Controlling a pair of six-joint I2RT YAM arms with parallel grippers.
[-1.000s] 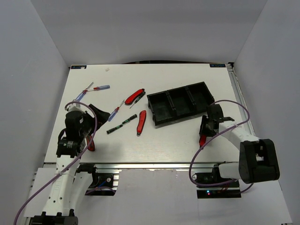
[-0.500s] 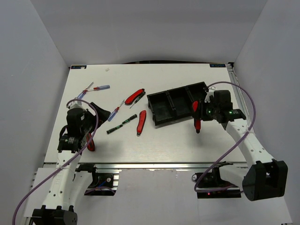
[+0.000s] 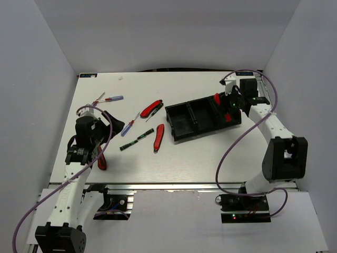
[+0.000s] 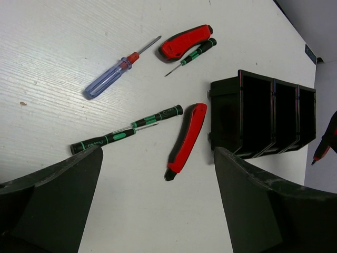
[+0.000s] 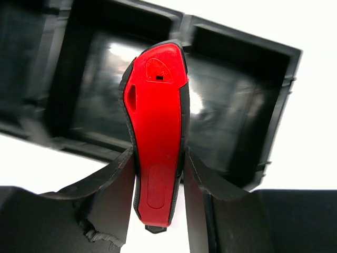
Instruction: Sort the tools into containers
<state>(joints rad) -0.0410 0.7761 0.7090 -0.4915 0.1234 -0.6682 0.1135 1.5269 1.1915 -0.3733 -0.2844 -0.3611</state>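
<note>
Right wrist: right pincer (image 5: 158, 161) clamps red knife (image 5: 158, 105) above compartments of black tray (image 5: 238, 39).

On the white counter (image 3: 184, 168), just ahead of the left end effector (image 4: 158, 211): a pair of slim black screwdrivers (image 4: 158, 115) lying end to end, a red knife (image 4: 185, 139) close on their right. Farther ahead, a blue screwdriver (image 4: 110, 80), then a second red knife (image 4: 184, 42) touching a small black screwdriver (image 4: 194, 52). Ahead and to the right, a black tray (image 4: 263, 116) with three compartments, resting flat.
</note>
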